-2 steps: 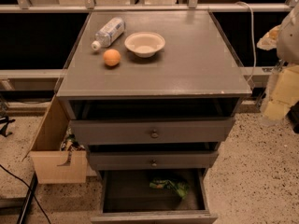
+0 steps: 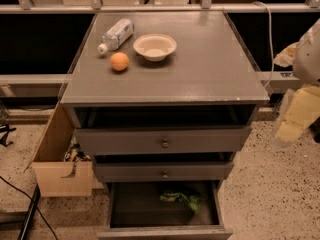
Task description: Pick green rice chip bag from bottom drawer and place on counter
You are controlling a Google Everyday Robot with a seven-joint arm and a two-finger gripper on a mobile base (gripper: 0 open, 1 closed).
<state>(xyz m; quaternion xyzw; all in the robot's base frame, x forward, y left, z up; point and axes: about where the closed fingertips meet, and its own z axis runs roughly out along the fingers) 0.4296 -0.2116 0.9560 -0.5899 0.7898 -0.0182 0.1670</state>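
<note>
The green rice chip bag (image 2: 181,199) lies inside the open bottom drawer (image 2: 165,231), toward its back right. The counter (image 2: 200,69) is the grey top of the drawer cabinet. My gripper (image 2: 295,119) hangs at the right edge of the view, beside the cabinet and higher than the counter, well above and to the right of the bag. It holds nothing that I can see.
On the counter stand a white bowl (image 2: 155,46), an orange (image 2: 119,61) and a lying plastic bottle (image 2: 116,34). Two upper drawers with round knobs (image 2: 164,143) are slightly pulled out. An open cardboard box (image 2: 60,166) with clutter stands on the floor at the left.
The view has not shifted. My gripper stays at the right edge, a little lower than before. The bag has not moved.
</note>
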